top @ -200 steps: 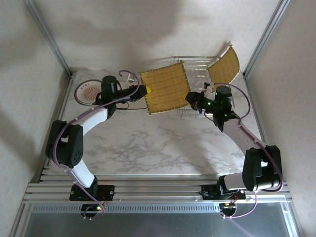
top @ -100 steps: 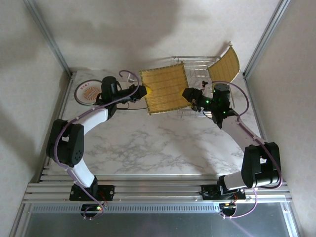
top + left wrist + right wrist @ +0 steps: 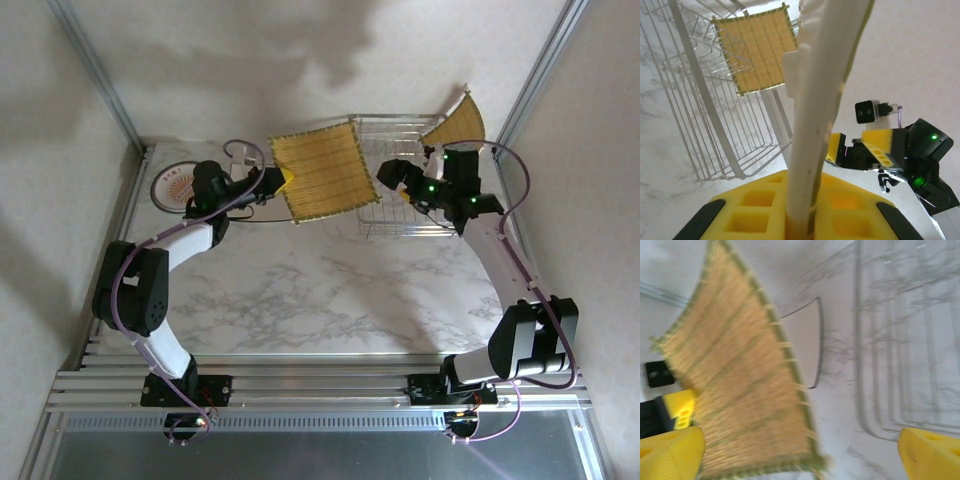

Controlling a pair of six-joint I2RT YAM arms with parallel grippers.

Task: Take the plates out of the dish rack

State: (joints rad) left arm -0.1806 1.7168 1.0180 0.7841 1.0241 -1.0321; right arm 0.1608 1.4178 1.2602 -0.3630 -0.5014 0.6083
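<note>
Pinching the striped yellow plate (image 3: 318, 173) by its left edge, your left gripper (image 3: 283, 178) holds it aloft at the dish rack's (image 3: 412, 229) left end. Your right gripper (image 3: 392, 178), jaws spread, hangs just beside its right edge; likely set-down space lies leftward, nearer your left gripper.

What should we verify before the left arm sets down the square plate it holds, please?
1. Left end effector shut on the square yellow plate: ok.
2. Right end effector open, not gripping that plate: ok.
3. Plate clear of the dish rack wires: cannot tell.
4. Bare table beside the round plate for set-down: not ok, a white dark-rimmed plate lies there.
5. Rack emptied: not ok, another yellow plate stands inside.
</note>
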